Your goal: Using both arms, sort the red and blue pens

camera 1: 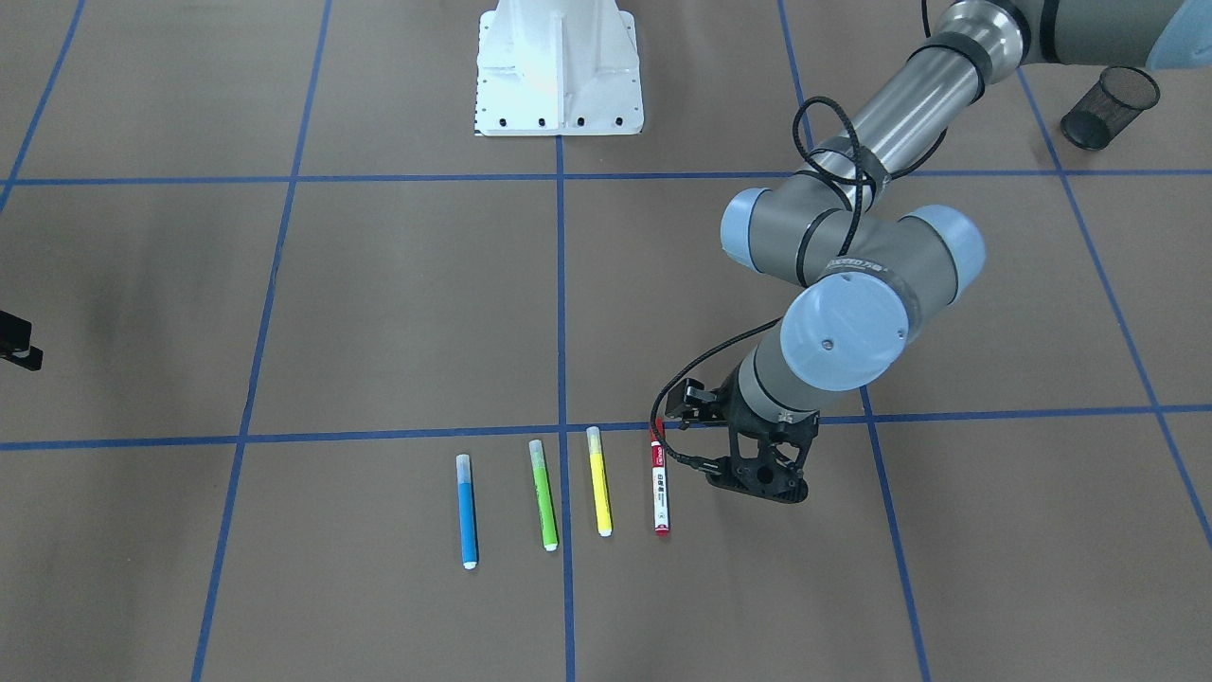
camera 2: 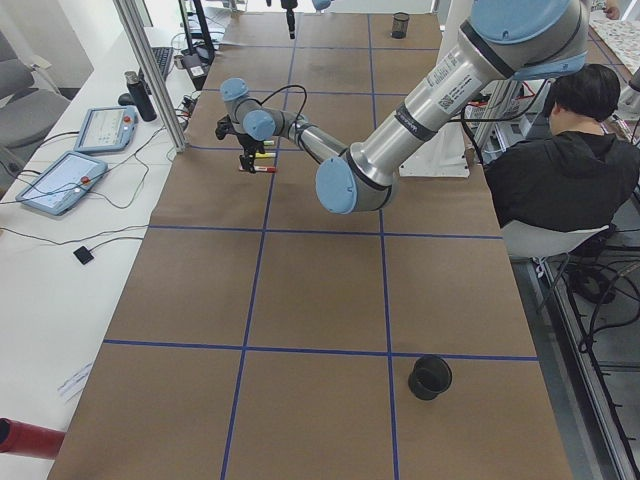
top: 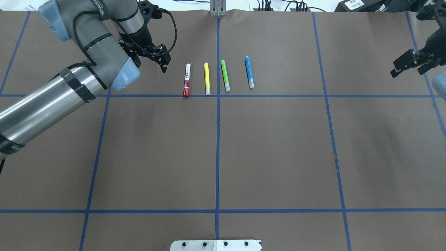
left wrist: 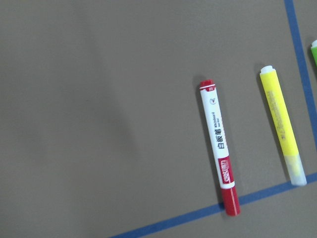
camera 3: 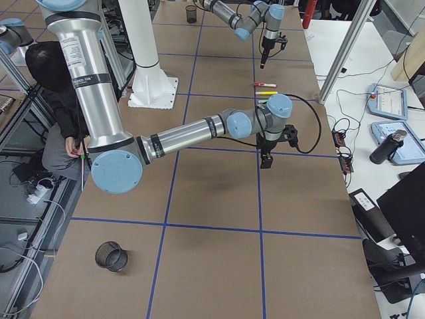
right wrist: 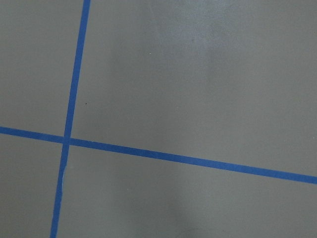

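Four pens lie side by side in a row on the brown table. The red pen (top: pixel 187 79) (camera 1: pixel 659 488) (left wrist: pixel 220 148), a marker with a white printed barrel, is at one end, its cap touching a blue tape line. The blue pen (top: pixel 248 72) (camera 1: pixel 467 511) is at the other end. My left gripper (top: pixel 151 64) (camera 1: pixel 757 485) hovers beside the red pen, on the side away from the row, open and holding nothing. My right gripper (top: pixel 407 69) is far off over the table, open and empty. Neither wrist view shows any fingers.
A yellow pen (top: pixel 207 78) (left wrist: pixel 283 124) and a green pen (top: pixel 225 75) lie between the red and blue ones. Black mesh cups stand near both table ends (camera 1: pixel 1110 106) (camera 3: pixel 111 256). The white robot base (camera 1: pixel 559 66) is at mid-table edge. A person (camera 2: pixel 570 150) sits beside it.
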Controlling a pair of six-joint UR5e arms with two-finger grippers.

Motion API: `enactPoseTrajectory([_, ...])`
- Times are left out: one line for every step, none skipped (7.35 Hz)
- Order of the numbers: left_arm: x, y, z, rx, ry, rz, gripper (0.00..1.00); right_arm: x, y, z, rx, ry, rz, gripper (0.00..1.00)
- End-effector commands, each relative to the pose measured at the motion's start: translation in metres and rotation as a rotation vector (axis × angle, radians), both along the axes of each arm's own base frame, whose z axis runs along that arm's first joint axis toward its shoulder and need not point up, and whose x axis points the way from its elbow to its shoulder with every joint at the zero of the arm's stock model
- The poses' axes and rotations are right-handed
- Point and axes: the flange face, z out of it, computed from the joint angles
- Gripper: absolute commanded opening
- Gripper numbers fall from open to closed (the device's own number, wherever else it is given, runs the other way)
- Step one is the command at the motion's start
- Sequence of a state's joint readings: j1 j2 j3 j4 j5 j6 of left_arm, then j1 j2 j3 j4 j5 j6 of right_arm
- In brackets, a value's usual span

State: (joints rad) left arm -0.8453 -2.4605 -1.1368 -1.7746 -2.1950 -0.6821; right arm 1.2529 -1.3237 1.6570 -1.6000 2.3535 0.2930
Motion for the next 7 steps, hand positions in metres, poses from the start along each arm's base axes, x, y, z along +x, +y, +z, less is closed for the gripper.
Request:
enactPoseTrajectory([0.043, 0.020, -0.008, 0.019, -0.023, -0.067, 0.95, -0.004, 0.001, 0.000, 0.000, 0.002, -0.007, 1.00])
enactPoseTrajectory([0.050, 0.025, -0.010, 0.023, -0.009, -0.067, 0.94, -0.004, 0.001, 0.001, -0.001, 0.002, -0.007, 1.00])
enactPoseTrajectory([0.058, 0.026, -0.010, 0.045, -0.029, -0.085, 0.93, -0.004, 0.000, 0.003, -0.004, 0.003, -0.007, 1.00])
enactPoseTrajectory([0.067, 0.025, -0.013, 0.050, -0.035, -0.106, 0.91, -0.004, 0.000, 0.004, -0.007, 0.004, -0.007, 1.00])
enactPoseTrajectory([0.073, 0.023, -0.015, 0.040, -0.021, -0.123, 0.87, -0.004, 0.000, 0.006, -0.010, 0.007, -0.006, 1.00])
enactPoseTrajectory([0.077, 0.024, -0.011, 0.039, -0.021, -0.126, 0.83, -0.004, 0.001, 0.008, -0.015, 0.009, -0.006, 1.00])
enactPoseTrajectory([0.080, 0.025, -0.009, 0.019, -0.025, -0.142, 0.77, -0.003, 0.003, 0.013, -0.020, 0.010, -0.007, 1.00])
